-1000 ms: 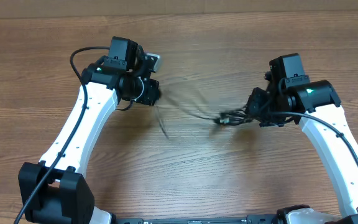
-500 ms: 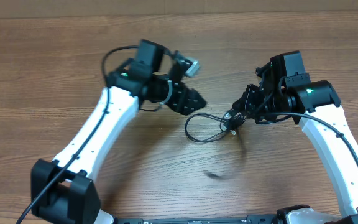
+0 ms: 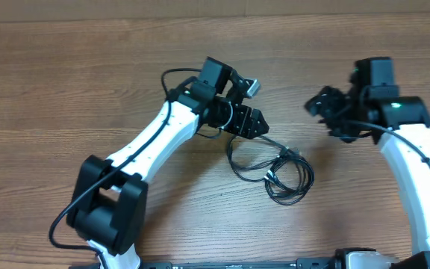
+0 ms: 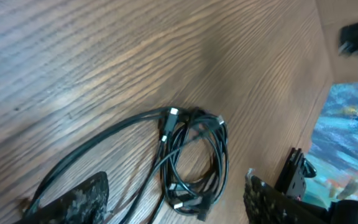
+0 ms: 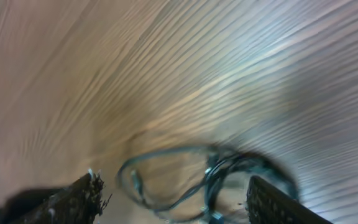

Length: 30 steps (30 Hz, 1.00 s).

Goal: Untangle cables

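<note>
White left arm w/ black joints reaches in from lower left over the brown wood-grain table. Its black two-finger left gripper points right, near table centre. Left wrist cam: both fingers stand wide apart w/ nothing clamped btwn them, so it's open and empty.

Just below and right of it lie the thin black cables with small metallic plug ends, flat on the wood. A wide loop on the left runs into a tighter multi-turn coil on the right, w/ several plugs bunched where the two meet. In the left wrist cam the loop's near end passes behind one finger; touching or not, can't tell. Cables sit btwn the two grippers, nearer the left one.

Further right, the black right gripper hangs up and right of the coil, apart from it, on the white right arm. Its wrist cam is blurred, but the fingers show well spread w/ only table and cables beyond: open, holding nothing.
</note>
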Each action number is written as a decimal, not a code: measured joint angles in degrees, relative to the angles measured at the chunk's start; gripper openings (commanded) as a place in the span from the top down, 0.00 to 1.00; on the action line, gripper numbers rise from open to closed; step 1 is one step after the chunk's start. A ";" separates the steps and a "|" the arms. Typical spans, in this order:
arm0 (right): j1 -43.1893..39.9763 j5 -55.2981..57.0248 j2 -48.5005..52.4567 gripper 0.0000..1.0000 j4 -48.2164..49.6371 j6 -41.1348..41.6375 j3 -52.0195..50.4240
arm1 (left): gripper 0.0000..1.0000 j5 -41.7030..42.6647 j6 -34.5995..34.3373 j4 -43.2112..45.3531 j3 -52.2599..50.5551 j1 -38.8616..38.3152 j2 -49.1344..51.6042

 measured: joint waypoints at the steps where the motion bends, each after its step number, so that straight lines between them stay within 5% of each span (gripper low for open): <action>1: -1.55 -0.07 0.00 0.27 -0.04 -0.35 0.00 | 0.33 0.07 0.07 0.15 0.00 -0.31 0.31; 11: -14.58 -1.46 0.00 0.29 -2.38 -6.47 0.00 | 0.37 -1.38 4.57 -0.92 0.00 -9.51 0.68; 21: -16.26 -2.10 0.00 0.30 -3.58 -8.61 0.00 | 0.57 -24.26 -16.11 -3.76 0.00 -20.92 3.30; 30: -16.26 -2.34 0.00 0.29 -4.35 -9.49 0.00 | 0.71 -32.00 -26.77 -0.94 0.00 -23.10 9.68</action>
